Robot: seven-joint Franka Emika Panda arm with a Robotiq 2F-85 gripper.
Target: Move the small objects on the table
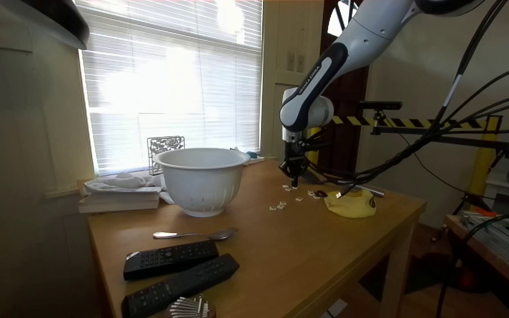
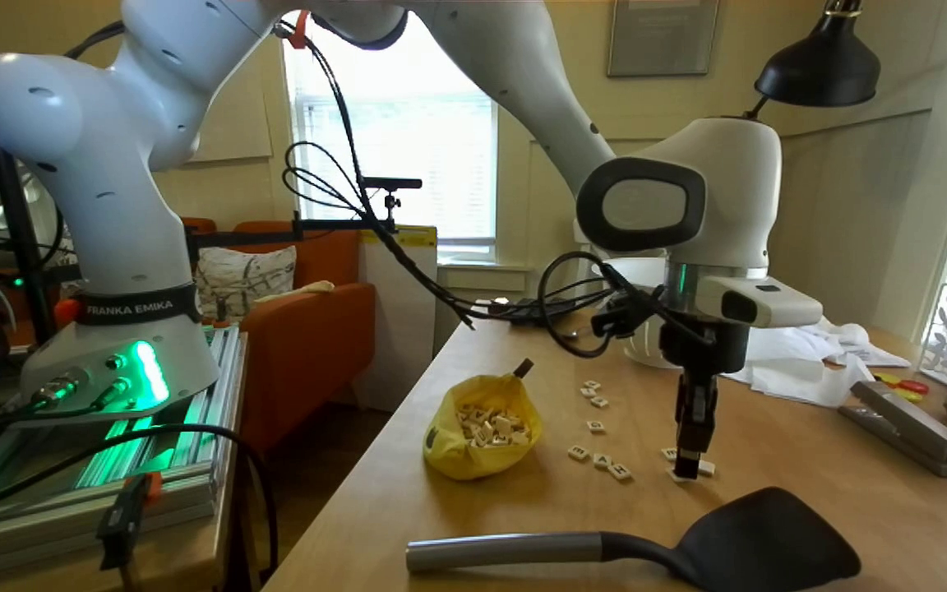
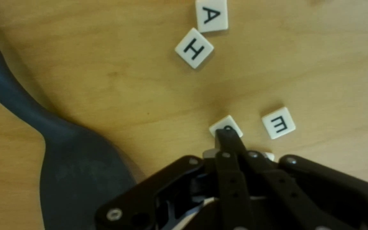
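Observation:
The small objects are cream-white letter tiles, several of them loose on the wooden table (image 1: 276,260), as in an exterior view (image 2: 620,472). In the wrist view an H tile (image 3: 194,48), an A tile (image 3: 212,15) and an E tile (image 3: 279,123) lie apart from the jaws. My gripper (image 3: 230,135) points down at the tabletop with its fingers together. Its tip partly covers another tile (image 3: 224,123), and a further tile edge (image 3: 269,156) shows behind the fingers. In both exterior views the gripper (image 1: 294,182) (image 2: 687,464) is down among the tiles. Nothing shows between the fingers.
A yellow bag (image 2: 459,463) holding many tiles stands open beside the loose ones. A black spatula (image 2: 769,543) lies near the gripper. A white colander (image 1: 201,181), a spoon (image 1: 184,235), black remotes (image 1: 170,259) and a stapler (image 2: 909,432) are also on the table.

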